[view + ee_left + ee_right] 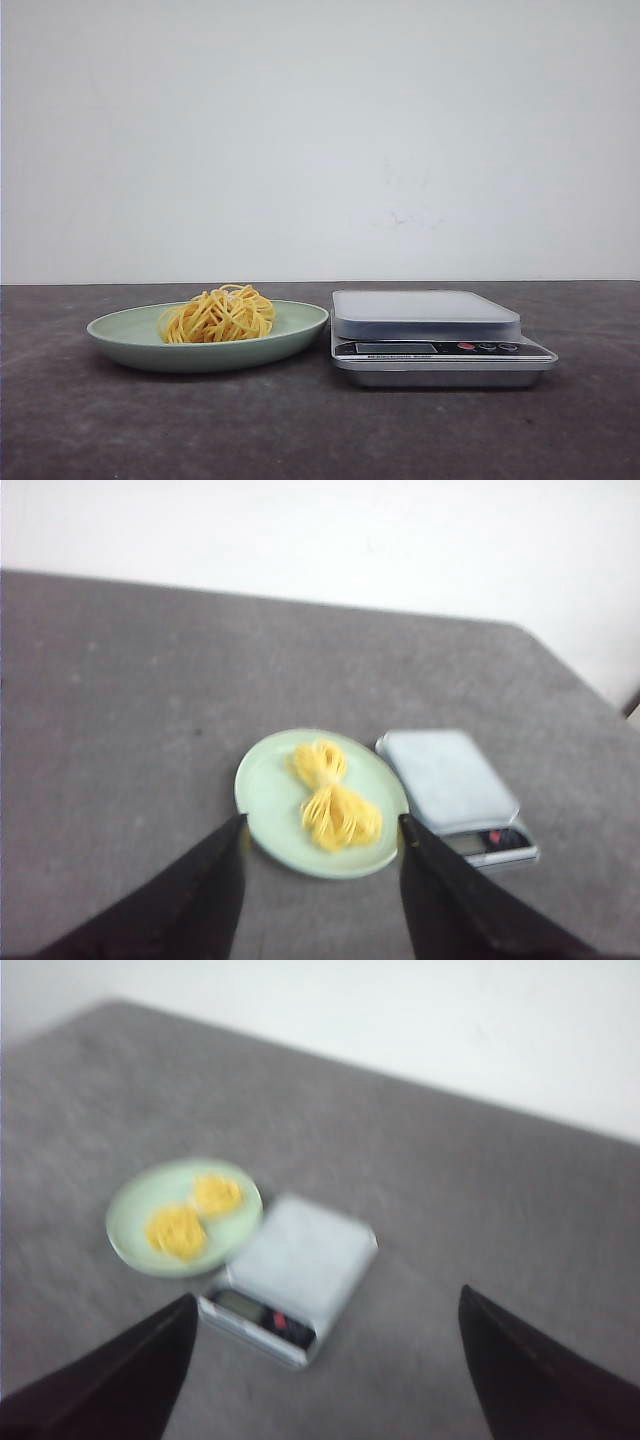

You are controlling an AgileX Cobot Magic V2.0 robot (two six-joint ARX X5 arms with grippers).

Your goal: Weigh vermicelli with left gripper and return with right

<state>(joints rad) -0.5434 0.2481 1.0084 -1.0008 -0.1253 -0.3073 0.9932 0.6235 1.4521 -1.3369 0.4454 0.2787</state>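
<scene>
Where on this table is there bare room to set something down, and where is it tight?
Bare tabletop lies in front of the green plate and scale, and outward of each. The scale's platform is bare too. It is tight only in the narrow gap between plate and scale; the vermicelli takes up the plate's middle.

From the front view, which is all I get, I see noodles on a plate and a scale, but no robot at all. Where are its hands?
Observer: Both hang above the table. The left hand is open and empty, and its camera looks down on the plate.
Operator: And the other one?
Observer: The right hand is open and empty too, with the scale in its camera's view.
Operator: Is the noodle pile a round ball?
Observer: No. Seen from above, the vermicelli is pinched at the middle, like a bow.
</scene>
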